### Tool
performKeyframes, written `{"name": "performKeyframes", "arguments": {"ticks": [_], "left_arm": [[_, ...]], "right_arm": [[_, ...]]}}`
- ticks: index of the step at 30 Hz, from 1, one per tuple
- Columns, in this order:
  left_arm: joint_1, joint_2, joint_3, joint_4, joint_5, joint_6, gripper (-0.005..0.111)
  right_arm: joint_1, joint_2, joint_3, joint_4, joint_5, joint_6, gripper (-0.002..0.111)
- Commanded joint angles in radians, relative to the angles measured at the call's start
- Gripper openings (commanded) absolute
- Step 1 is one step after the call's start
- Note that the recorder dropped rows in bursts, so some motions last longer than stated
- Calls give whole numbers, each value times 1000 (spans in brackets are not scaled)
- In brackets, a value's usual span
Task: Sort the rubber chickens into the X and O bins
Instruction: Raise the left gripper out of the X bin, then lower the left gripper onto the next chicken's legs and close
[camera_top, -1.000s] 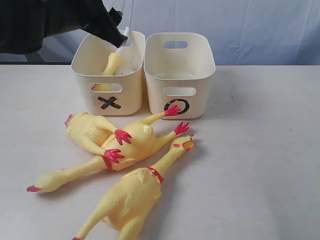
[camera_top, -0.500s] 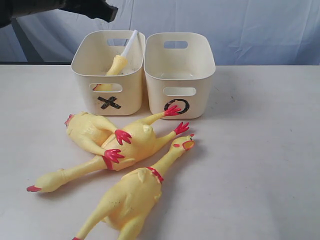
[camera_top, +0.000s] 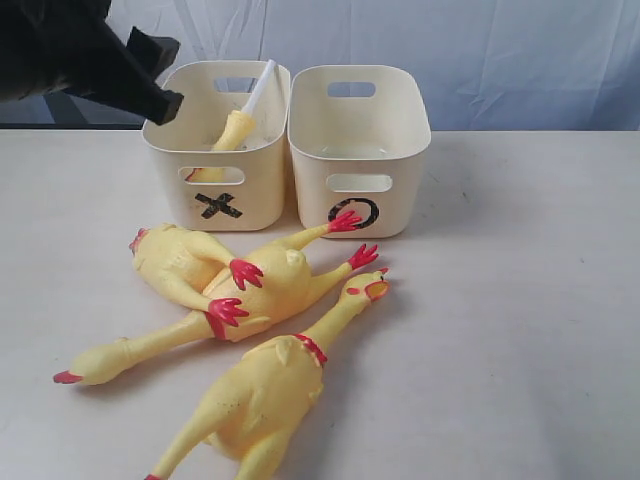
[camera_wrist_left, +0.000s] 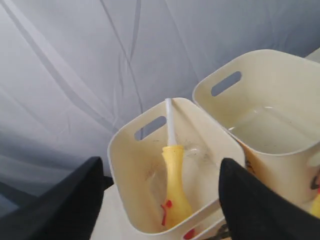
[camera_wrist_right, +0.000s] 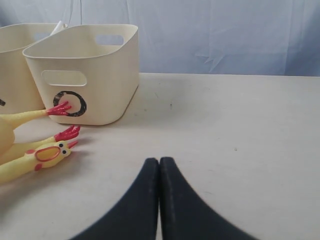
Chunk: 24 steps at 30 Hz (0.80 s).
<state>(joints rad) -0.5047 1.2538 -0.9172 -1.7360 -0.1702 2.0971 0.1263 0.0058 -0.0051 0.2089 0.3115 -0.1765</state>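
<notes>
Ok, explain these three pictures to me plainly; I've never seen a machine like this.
It is a robot with two arms, each ending in a two-fingered tool. The wide picture comes from a camera off the arms; the other two from cameras on each wrist. The left tool hangs open and empty by the X bin, which holds one rubber chicken. The right tool is shut on nothing, low above the table. Three more chickens lie on the table before the bins, two crossed. The O bin holds none.
</notes>
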Motion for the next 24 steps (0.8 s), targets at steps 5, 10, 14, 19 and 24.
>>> {"name": "performKeyframes", "arguments": {"ticks": [5,10,14,19,24], "left_arm": [[-6,-61,143,102,370,8,63],[-6,-61,200,264,399,8,63],[-6,-61,232,347,401,6,63],[-6,-41,264,514,390,6,63],[-6,21,268,750,387,8,63]], "right_arm": [[3,-6,5,2,-7,-2,0],[3,-6,5,2,-7,-2,0],[3,-6,5,2,-7,-2,0],[3,-6,5,2,-7,-2,0],[3,-6,5,2,-7,-2,0]]}}
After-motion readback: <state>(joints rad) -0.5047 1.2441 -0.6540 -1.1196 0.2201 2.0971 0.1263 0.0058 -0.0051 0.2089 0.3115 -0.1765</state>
